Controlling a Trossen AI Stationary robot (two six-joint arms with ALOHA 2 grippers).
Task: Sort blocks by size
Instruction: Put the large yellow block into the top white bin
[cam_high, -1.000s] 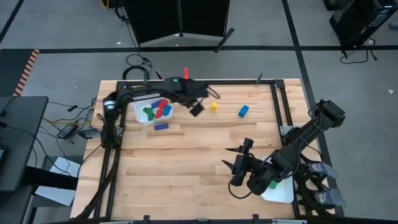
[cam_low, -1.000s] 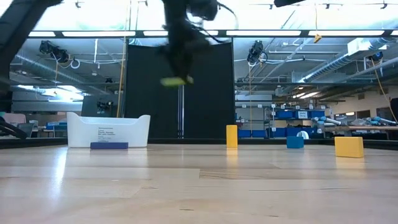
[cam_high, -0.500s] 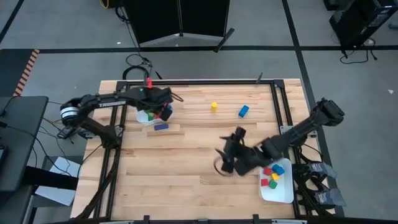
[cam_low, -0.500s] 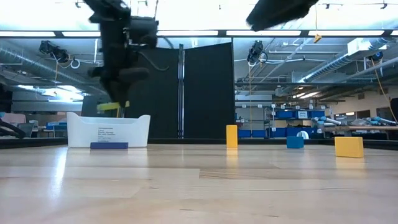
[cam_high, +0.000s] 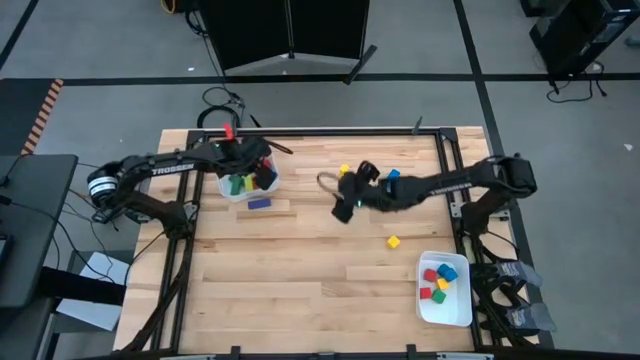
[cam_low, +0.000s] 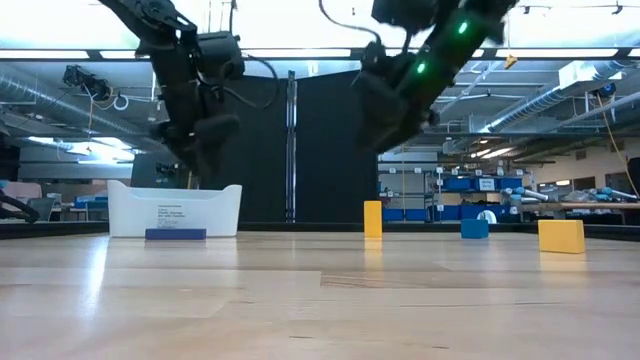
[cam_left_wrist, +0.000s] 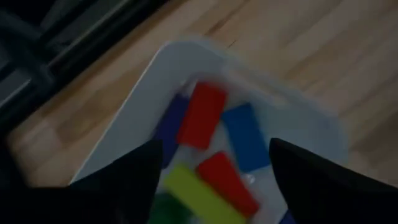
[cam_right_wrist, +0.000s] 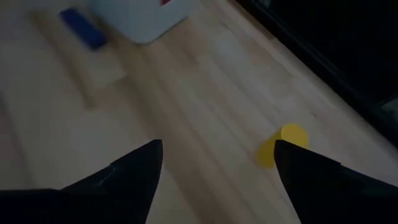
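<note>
The left gripper, fingers spread and empty, is held directly above the far tray where the long blocks are collected, while the right gripper, likewise spread, is positioned short of the upright yellow block for approach.

The bench is pale wood inside a black frame. A white tray near its far left corner holds red, blue, green and yellow blocks; a dark blue bar lies beside it. Both arms are black.
</note>
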